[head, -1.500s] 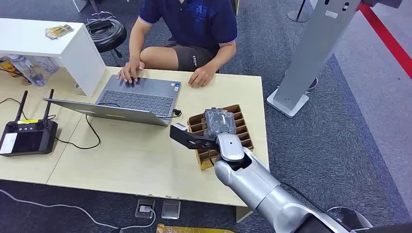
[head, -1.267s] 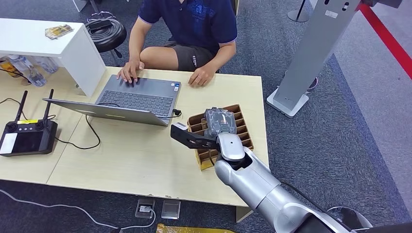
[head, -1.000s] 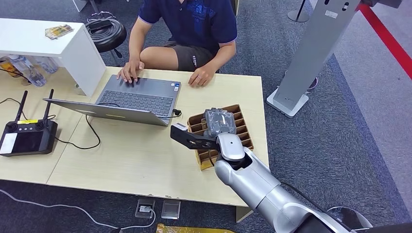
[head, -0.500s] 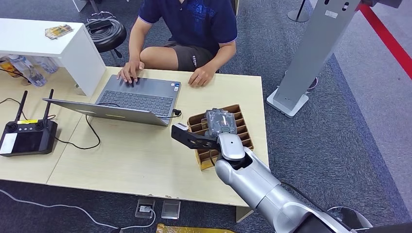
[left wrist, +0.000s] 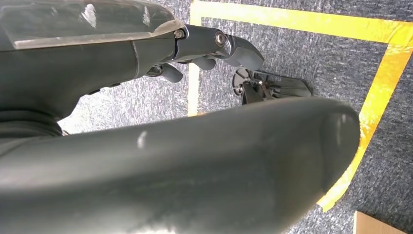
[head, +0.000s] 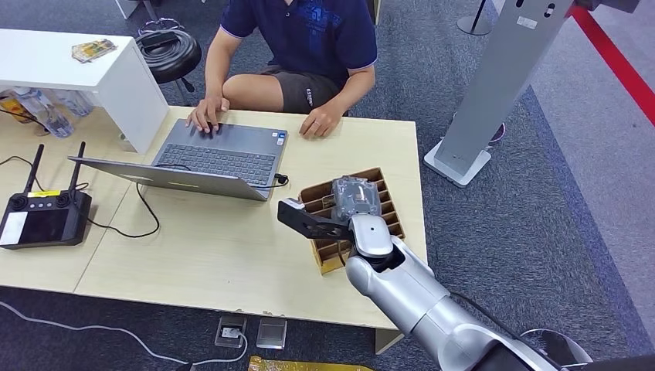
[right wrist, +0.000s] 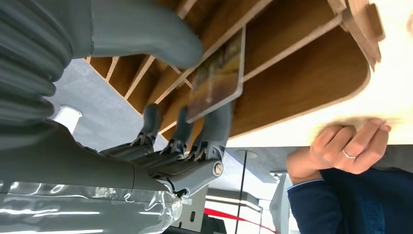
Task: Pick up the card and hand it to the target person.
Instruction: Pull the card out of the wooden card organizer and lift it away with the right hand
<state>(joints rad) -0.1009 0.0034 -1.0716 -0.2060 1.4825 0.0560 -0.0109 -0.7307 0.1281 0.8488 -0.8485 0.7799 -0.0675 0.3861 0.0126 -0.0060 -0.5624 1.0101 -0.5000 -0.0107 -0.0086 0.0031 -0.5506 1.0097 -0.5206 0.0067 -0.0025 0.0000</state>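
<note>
In the right wrist view a small picture-printed card (right wrist: 216, 78) lies pinched between my right hand's thick thumb (right wrist: 141, 29) and its dark fingers (right wrist: 216, 124), right at the dividers of the brown slotted card holder (right wrist: 302, 78). From the head view, my right hand (head: 355, 197) hovers over that holder (head: 390, 220) near the table's right edge, and the card is hidden under it. The target person (head: 305, 39) sits across the table, one hand (head: 319, 122) resting on the tabletop. My left hand (left wrist: 204, 44) hangs over the carpet, holding nothing, fingers loosely apart.
An open laptop (head: 212, 158) sits left of the holder with the person's other hand on it. A black remote controller (head: 42, 219) lies at the far left, beside a white shelf (head: 85, 73). A grey stand (head: 494, 85) rises right of the table.
My right hand has shifted slightly to the right over the card holder, and the holder has tilted a little with it. The person has stayed still.
</note>
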